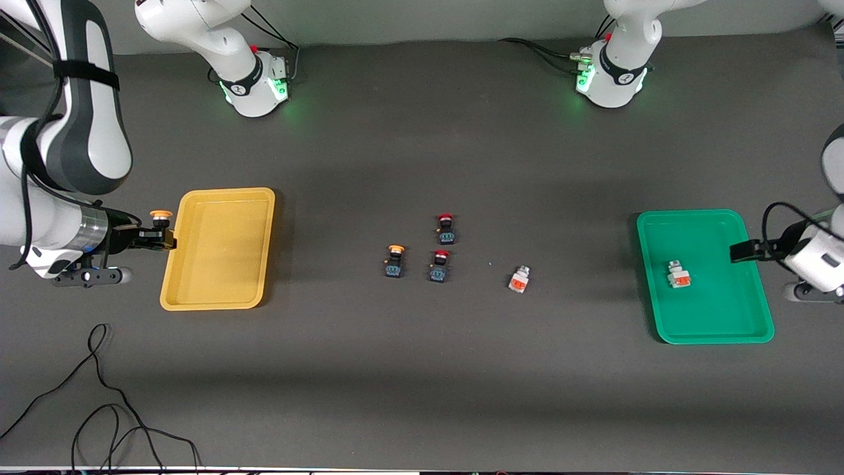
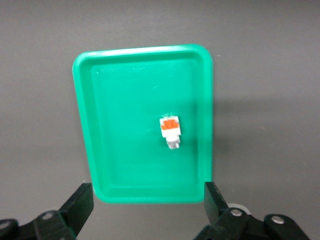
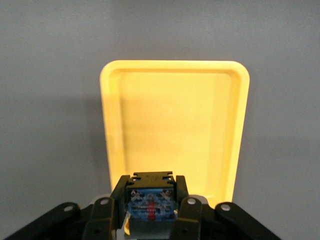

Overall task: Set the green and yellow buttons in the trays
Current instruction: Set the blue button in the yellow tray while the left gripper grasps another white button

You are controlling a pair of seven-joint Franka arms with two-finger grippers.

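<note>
Reaching in from the left edge of the front view, right gripper (image 1: pixel 160 239) over the outer rim of the yellow tray (image 1: pixel 198 300), fingers clamped on a yellow-capped button (image 1: pixel 159 221). At the right edge, left gripper (image 1: pixel 740 251) pointing down over the edge of the green tray (image 1: pixel 699 335), fingers spread and empty, with one grey-white button (image 1: pixel 678 274) lying in that tray. Mid-frame on the desk (image 1: pixel 422 396): another yellow-capped button (image 1: pixel 394 261), another grey-white button (image 1: pixel 519 279), two red-capped buttons (image 1: pixel 446 228).
</note>
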